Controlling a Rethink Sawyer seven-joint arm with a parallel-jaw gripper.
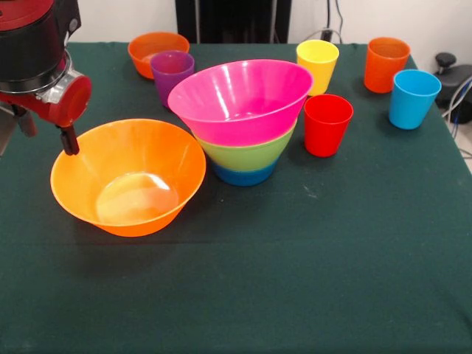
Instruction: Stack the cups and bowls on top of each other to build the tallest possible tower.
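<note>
From the front view you have a tower point(243, 122) three bowls high near the middle of the table point(310, 280) — blue bowl point(243, 175) at the base, green bowl point(247, 153) in it, pink bowl point(240, 99) on top, leaning slightly.

The large orange bowl point(129, 177) sits upright by itself toward the picture's left edge, not yet stacked. The gripper point(68, 140) hangs at that bowl's far-left rim; one dark fingertip shows just at the rim, and you cannot tell how wide the claw stands or whether it grips anything.

Left to do: the small orange bowl point(151, 50) near the far-left corner, and all five cups — purple cup point(172, 74), yellow cup point(318, 65), red cup point(327, 124), orange cup point(386, 64), light blue cup point(414, 98) toward the far-right corner.
</note>
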